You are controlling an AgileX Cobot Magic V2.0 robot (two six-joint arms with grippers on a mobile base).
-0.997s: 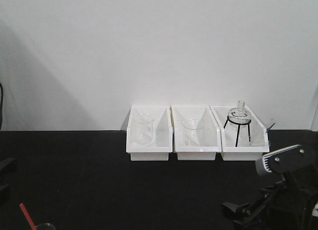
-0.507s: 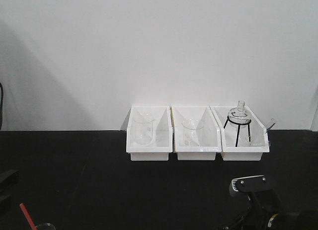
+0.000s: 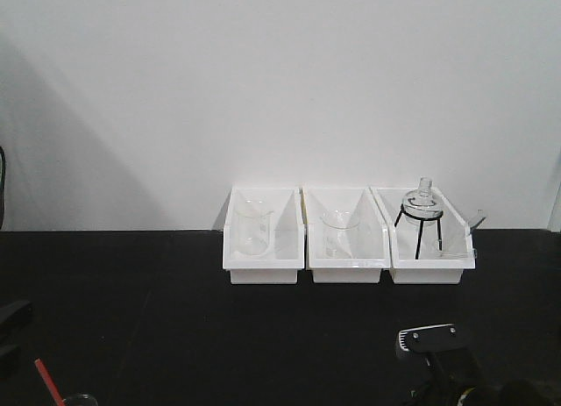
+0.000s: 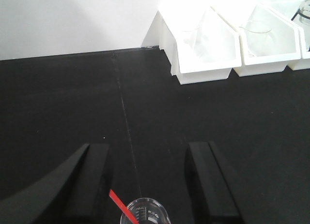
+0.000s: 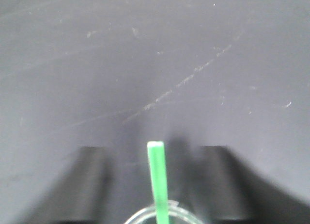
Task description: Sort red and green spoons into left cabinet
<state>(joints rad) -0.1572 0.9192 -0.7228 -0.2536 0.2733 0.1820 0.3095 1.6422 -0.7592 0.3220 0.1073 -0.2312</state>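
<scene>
The red spoon leans handle-up in a small glass beaker at the table's front left; its handle also shows in the front view. My left gripper is open high above the table, touching nothing. The green spoon stands upright in another glass beaker. My right gripper is open, and the green handle rises between its blurred fingers without touching either. The right arm sits low at the front right. The spoons' bowls are hidden. The left cabinet is out of view.
Three white bins stand in a row against the white wall: the left bin and the middle bin each hold a glass beaker, and the right bin holds a black tripod with a flask. The tabletop is black.
The right arm has dropped lower and shifted left in the front view. The red spoon and the bins have not moved.
</scene>
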